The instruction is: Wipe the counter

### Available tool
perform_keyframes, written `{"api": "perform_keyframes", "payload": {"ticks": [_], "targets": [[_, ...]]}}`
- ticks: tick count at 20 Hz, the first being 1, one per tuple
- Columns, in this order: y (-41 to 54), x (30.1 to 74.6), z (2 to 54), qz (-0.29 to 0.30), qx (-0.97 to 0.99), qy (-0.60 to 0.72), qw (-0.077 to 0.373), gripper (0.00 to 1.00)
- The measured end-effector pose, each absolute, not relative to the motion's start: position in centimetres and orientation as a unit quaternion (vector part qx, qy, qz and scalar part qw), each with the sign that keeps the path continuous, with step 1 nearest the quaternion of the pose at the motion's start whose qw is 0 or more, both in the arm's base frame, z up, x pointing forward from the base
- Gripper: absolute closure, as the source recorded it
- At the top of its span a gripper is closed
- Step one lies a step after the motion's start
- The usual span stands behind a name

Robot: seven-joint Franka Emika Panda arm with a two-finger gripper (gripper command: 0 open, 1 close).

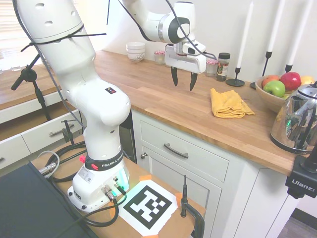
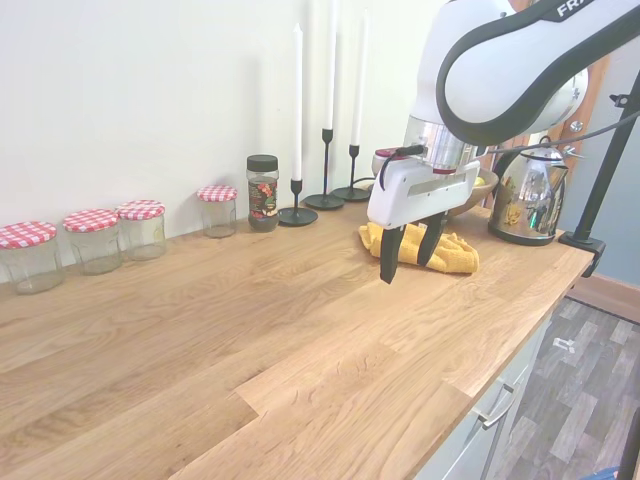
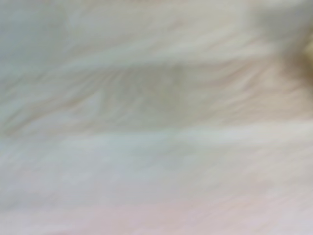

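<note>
While its fingers stand spread and empty, the gripper (image 1: pixel 183 81) hangs above the counter (image 1: pixel 163 101), near a folded yellow cloth (image 1: pixel 229 103).

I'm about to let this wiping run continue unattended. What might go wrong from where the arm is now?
1. The gripper hangs open and empty above the counter; the yellow cloth lies folded and ungrasped, so a shallow pinch may lift only one layer.
2. The spice jar and black candle holder stand just behind the cloth; a wide approach or sweep could topple them.
3. The fruit bowl and kettle sit beyond the cloth, in the way of a long stroke.
</note>
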State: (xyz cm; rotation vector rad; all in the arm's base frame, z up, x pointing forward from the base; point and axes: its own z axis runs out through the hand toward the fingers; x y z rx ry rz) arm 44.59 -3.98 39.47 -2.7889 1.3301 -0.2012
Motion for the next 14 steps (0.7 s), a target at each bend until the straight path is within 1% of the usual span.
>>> {"api": "perform_keyframes", "payload": {"ticks": [14], "targets": [[-15.6,50.1,40.9,-0.118,-0.883,0.454,0.018,0.0]]}}
